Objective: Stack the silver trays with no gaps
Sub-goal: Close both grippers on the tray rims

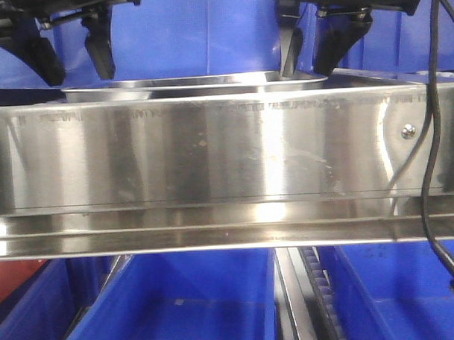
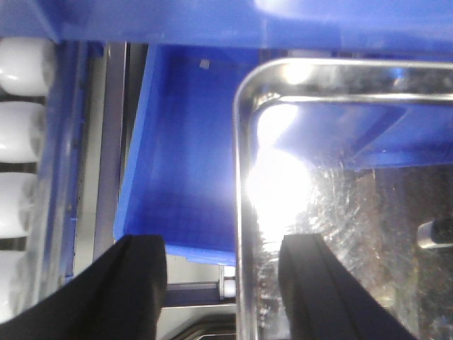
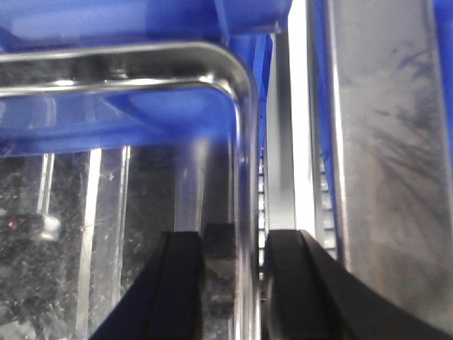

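A silver tray (image 1: 194, 83) lies behind the steel rail, only its shiny rim showing; I cannot tell whether another lies beneath it. My left gripper (image 1: 73, 65) hangs over its left end. In the left wrist view the left gripper (image 2: 223, 287) is open, its black fingers (image 2: 138, 283) straddling the tray's left rim (image 2: 244, 212) with wide gaps either side. My right gripper (image 1: 310, 59) is at the right end, one finger inside the tray. In the right wrist view the right gripper (image 3: 237, 283) is open but narrow, straddling the tray's right rim (image 3: 244, 177).
A long steel shelf rail (image 1: 211, 155) with a screw (image 1: 408, 131) blocks the front view. Blue bins (image 1: 172, 306) sit below and another blue bin (image 2: 184, 177) lies beside the tray. White rollers (image 2: 21, 127) line the left. A black cable (image 1: 432, 170) hangs at the right.
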`<state>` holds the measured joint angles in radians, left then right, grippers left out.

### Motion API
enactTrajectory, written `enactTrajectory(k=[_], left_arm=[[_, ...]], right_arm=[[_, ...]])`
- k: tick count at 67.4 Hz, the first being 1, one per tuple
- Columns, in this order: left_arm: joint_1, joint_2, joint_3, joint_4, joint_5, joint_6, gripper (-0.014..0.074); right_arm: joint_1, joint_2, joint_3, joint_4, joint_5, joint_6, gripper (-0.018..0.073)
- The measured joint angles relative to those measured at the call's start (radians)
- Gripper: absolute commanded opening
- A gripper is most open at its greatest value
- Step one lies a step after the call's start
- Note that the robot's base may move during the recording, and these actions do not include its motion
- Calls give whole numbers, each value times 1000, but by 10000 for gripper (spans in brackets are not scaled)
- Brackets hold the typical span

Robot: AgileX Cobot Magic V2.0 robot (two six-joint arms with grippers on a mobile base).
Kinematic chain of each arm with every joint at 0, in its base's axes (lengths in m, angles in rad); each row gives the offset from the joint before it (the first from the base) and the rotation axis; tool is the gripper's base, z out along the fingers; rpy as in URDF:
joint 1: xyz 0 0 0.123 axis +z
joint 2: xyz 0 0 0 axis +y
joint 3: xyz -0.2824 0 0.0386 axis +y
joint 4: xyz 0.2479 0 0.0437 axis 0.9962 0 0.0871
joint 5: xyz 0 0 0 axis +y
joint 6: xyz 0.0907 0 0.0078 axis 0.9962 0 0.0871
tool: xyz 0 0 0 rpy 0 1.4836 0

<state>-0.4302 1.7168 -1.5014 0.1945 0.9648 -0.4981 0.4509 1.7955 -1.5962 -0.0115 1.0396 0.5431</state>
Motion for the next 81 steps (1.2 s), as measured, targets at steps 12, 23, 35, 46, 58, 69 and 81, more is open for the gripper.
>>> enactTrajectory(k=[12,23,35,46,58,69,81], left_arm=[[0,16,0,-2,-5,0,284],[0,43,-1,-2,-4,0,284],[0,59,-1,-13,12,0,284],[0,59,-1,-15,12,0,245],[0,61,-1,-23,12,0,221],[0,63,-2,-25,12,0,218],[0,63,-2,-29,9,0,22]], right_arm=[[0,22,0,2,4,0,139],[0,36,0,1,6,0,139],[0,36,0,1,6,0,139],[0,36,0,1,6,0,139],[0,36,0,1,6,0,139],[0,36,0,1,6,0,127],[0,36,0,1,7,0,-27]])
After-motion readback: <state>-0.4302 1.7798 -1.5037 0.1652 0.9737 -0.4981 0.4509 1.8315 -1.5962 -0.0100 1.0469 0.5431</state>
